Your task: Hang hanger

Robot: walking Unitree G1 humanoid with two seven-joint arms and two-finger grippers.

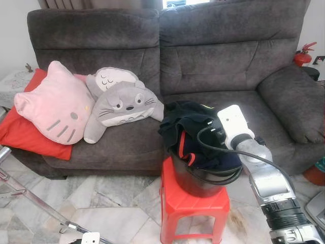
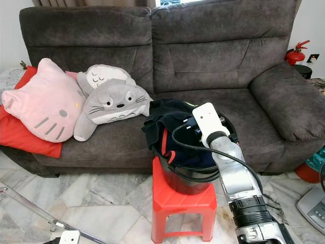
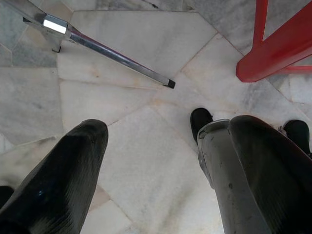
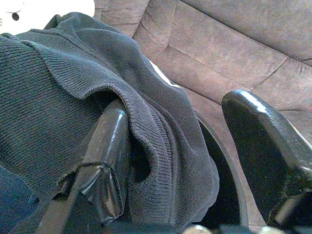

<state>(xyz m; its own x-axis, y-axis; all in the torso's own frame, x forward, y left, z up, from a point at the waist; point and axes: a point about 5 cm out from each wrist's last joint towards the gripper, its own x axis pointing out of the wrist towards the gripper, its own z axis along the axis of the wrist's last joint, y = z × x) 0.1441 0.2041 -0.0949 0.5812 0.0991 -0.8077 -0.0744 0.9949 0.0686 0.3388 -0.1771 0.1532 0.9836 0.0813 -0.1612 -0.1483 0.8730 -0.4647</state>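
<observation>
Right hand (image 4: 195, 161): reached into the black bucket, fingers spread; one finger (image 4: 105, 161) pushed under a fold of dark knitted cloth, the other finger (image 4: 263, 146) over the bucket's far rim, apart from the cloth.
Left hand (image 3: 156, 165): hanging low over the marble floor (image 3: 131, 161), fingers spread, gripping nothing.
Bucket (image 1: 195, 183): black, upright on the red plastic stool (image 1: 190, 208), just in front of the sofa seat.
Clothes (image 1: 185, 127): dark heap piled in the bucket and spilling over its rim toward the sofa; a red trim showing at the front.
Hanger: cannot tell where; nothing of that shape made out among the clothes.
Right arm (image 1: 271, 188): silver, stretched forward over the bucket, a black cable looped beside the white wrist block.
Sofa (image 1: 213, 56): dark grey, two seats, behind the stool.
Cushions: pink cat-face cushion (image 1: 53, 101) on a red pillow (image 1: 25, 132) at the sofa's left end; grey plush (image 1: 122, 104) leaning beside it.
Metal bar (image 3: 117, 56): slanting across the floor near the left hand, close to the stool's leg.
Fire extinguisher (image 1: 303, 55): red, beyond the sofa's right armrest.
</observation>
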